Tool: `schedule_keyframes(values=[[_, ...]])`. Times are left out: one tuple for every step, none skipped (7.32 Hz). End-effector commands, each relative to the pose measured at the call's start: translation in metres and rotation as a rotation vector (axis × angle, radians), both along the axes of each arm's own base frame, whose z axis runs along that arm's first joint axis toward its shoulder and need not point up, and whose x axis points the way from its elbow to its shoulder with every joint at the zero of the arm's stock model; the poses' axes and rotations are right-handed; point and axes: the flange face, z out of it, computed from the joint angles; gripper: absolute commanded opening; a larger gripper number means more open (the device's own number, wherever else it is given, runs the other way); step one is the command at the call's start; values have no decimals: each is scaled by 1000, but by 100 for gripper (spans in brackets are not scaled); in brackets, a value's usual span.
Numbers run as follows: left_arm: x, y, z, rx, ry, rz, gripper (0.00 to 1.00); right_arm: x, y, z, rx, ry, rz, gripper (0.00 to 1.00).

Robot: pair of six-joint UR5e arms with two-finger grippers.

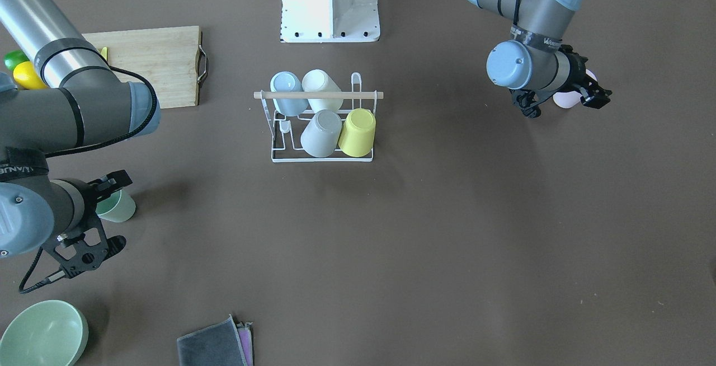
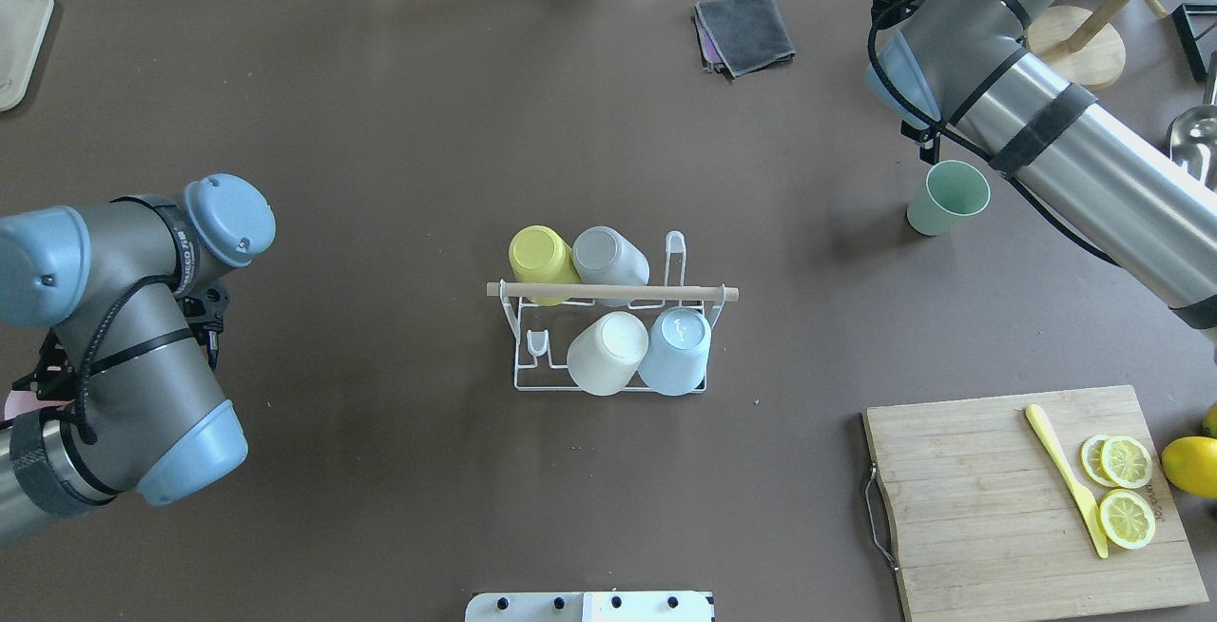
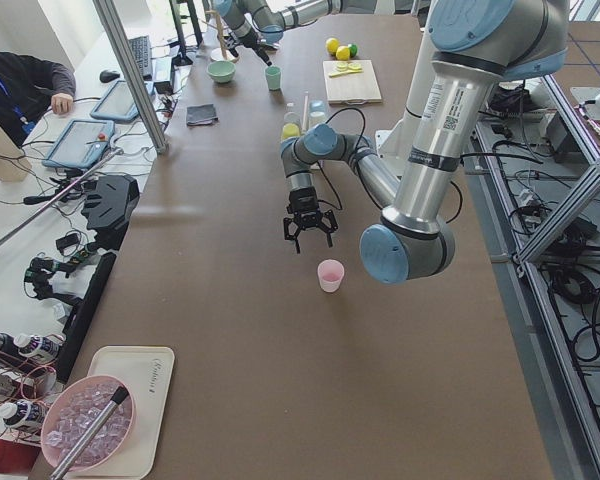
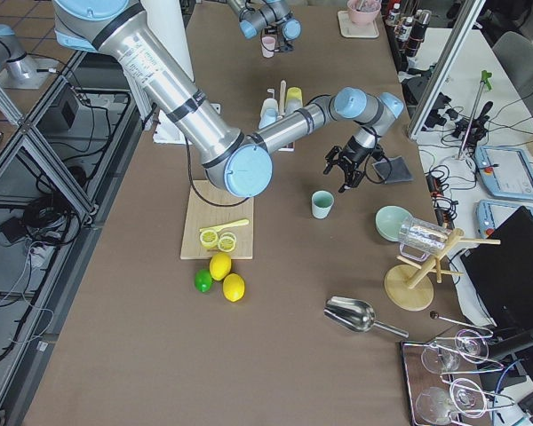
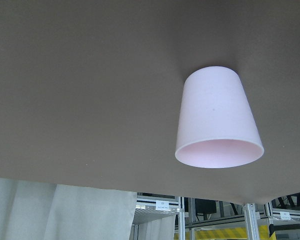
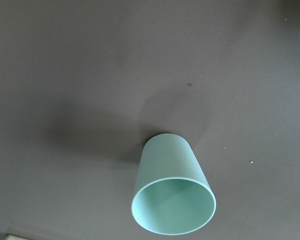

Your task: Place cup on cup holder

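Note:
The white wire cup holder (image 1: 278, 143) with a wooden rod stands mid-table and also shows in the overhead view (image 2: 521, 377). It carries a blue, a cream, a grey and a yellow cup. A pink cup (image 1: 566, 99) stands upright on the table on my left side, large in the left wrist view (image 5: 217, 120). My left gripper (image 1: 565, 104) is open over it, its fingers either side in the front view. A green cup (image 1: 118, 207) stands upright on my right side (image 6: 172, 200). My right gripper (image 1: 114, 212) is open and empty above it.
A wooden cutting board (image 2: 989, 498) with lemon slices and a yellow knife lies near right, a lemon (image 2: 1188, 465) beside it. A green bowl (image 1: 42, 335) and a folded grey cloth (image 2: 746, 28) lie at the far side. A wooden stand (image 2: 1074, 42) is far right.

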Motion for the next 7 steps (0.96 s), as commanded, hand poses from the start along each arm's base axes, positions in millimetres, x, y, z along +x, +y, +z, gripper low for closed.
schedule_keyframes(values=[[21, 12, 11, -15, -29, 43, 98, -1, -8, 23, 46, -46, -114, 92], [24, 14, 3, -6, -11, 48, 98, -4, -17, 29, 68, -59, -111, 92], [28, 12, -7, 1, 4, 47, 98, -9, -21, 27, 90, -57, -122, 92], [31, 11, -9, 4, 13, 41, 98, -9, -24, 24, 122, -33, -125, 79], [33, 11, -6, 3, 8, 43, 98, -10, -24, 24, 120, -35, -126, 78], [41, 15, 2, 5, -12, 28, 98, -16, -27, 37, 83, -19, -125, 100], [47, 13, 10, 11, -5, 26, 98, -21, -34, 29, 68, -16, -123, 100]])
